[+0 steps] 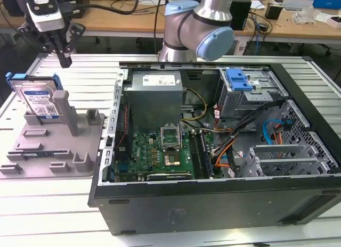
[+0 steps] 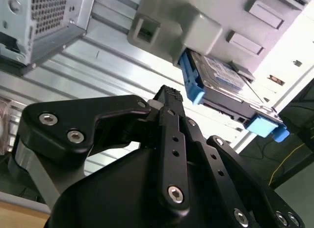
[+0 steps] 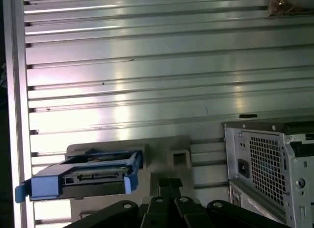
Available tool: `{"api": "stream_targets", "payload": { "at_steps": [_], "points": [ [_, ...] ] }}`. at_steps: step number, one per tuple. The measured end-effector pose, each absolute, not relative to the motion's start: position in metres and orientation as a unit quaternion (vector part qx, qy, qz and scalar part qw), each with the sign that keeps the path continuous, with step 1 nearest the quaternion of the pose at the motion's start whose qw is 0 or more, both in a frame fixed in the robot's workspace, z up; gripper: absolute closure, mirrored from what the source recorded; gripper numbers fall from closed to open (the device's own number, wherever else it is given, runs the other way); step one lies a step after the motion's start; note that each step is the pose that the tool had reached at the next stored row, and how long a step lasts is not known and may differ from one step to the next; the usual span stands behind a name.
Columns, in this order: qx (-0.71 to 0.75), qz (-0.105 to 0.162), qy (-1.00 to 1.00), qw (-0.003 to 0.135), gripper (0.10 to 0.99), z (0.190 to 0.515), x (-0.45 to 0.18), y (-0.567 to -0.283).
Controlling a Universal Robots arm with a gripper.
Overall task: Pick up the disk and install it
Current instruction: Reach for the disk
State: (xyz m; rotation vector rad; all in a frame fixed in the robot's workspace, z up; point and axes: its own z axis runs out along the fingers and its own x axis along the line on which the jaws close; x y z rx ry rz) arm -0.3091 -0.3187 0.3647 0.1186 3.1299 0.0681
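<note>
Gripper [image 1: 65,59] on the arm's wrist hangs over the far corner of the tabletop [image 1: 53,204] at the exterior view's left. Its black fingers point straight down and are closed together with nothing between them. In the second wrist view the ridged fingertips [image 2: 169,94] meet at a single point. Just below and beside it, apart from it, is the disk [image 1: 39,98], a flat silver drive in a bright blue carrier. It leans nearly upright against a post of a grey plastic fixture [image 1: 58,146] near that same edge of the ribbed metal tabletop. The disk carries a blue-and-white label, and its print cannot be made out. In the first wrist view the disk [image 3: 93,176] is seen edge-on in the fixture, with the blue carrier wrapping its ends. The silver arm [image 1: 197,29], with pale blue joint caps, rises at the far edge of the tabletop behind an open black computer case [image 1: 213,215] lying on its side. Inside the case are a grey power supply box [image 1: 154,95], a green motherboard [image 1: 160,156] and a grey drive cage with a blue latch [image 1: 240,79].
</note>
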Motion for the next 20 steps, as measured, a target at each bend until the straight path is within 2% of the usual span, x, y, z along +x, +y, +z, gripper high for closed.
{"api": "stream_targets", "payload": {
  "at_steps": [6,20],
  "points": [
    [0.038,0.022,0.999,0.004,0.980,0.362,-0.336,-0.304],
    [0.038,0.022,0.999,0.004,0.980,0.362,-0.338,-0.304]
  ]
}}
